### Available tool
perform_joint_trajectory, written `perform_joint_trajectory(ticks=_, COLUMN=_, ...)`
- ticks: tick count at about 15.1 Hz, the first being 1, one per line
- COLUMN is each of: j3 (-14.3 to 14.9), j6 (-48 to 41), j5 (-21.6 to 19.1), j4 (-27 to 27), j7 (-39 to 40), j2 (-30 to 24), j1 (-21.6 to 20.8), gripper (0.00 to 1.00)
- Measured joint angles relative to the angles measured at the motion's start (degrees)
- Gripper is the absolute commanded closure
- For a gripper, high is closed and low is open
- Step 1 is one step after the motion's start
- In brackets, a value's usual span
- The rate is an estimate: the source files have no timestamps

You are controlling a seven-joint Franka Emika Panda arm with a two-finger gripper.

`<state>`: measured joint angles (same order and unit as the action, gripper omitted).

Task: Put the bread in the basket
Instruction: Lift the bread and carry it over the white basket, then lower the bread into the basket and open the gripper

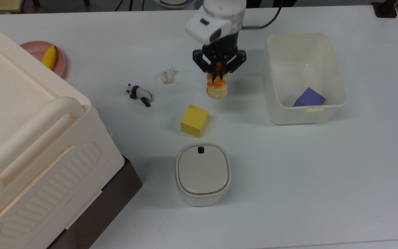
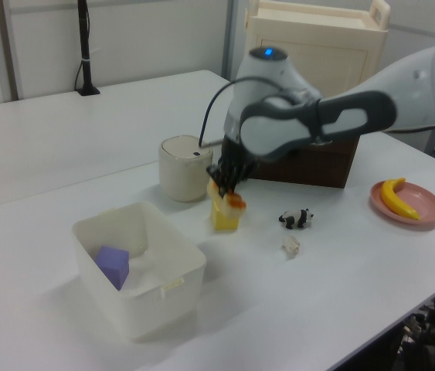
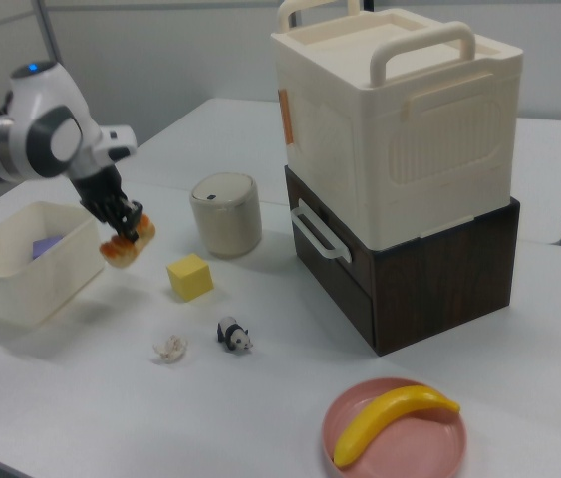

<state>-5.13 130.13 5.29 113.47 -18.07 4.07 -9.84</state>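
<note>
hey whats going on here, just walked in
A robot arm's gripper is shut on the bread and holds it above the table, clear of the surface. The basket sits apart, to the top view's right, with a purple block in it. The bread is not yet over the basket.

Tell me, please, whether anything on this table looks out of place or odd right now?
A crumpled white scrap lies loose on the table near the toy panda, which stands on its feet. The basket holds a purple block, while the gripper holds the bread in the air.
</note>
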Motion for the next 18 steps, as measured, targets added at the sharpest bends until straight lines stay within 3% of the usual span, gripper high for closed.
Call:
perform_joint_trajectory(ticks=5, j3=-1.2, j6=-4.3, j5=-1.1, j4=-2.0, j7=-1.5, j2=-2.5, j1=-5.1, gripper=0.84)
perform_joint_trajectory(ticks=10, j3=-5.8, j6=-4.4, j5=-1.1, j4=-3.3, j7=-6.1, j2=-2.3, j1=-8.9, gripper=0.83)
perform_joint_trajectory(ticks=11, j3=-6.2, j6=-4.4, j5=-1.1, j4=-3.7, j7=-6.3, j2=-2.3, j1=-9.5, gripper=0.78)
perform_joint_trajectory(ticks=12, j3=-6.6, j6=-4.4, j5=-1.1, j4=-4.0, j7=-6.5, j2=-2.3, j1=-10.0, gripper=0.45)
perform_joint_trajectory(ticks=13, j3=-7.0, j6=-4.4, j5=-1.1, j4=-4.2, j7=-6.7, j2=-2.2, j1=-10.3, gripper=0.0)
perform_joint_trajectory(ticks=18, j3=-7.2, j6=-4.4, j5=-1.1, j4=-4.4, j7=-6.9, j2=-1.8, j1=-11.5, gripper=0.0)
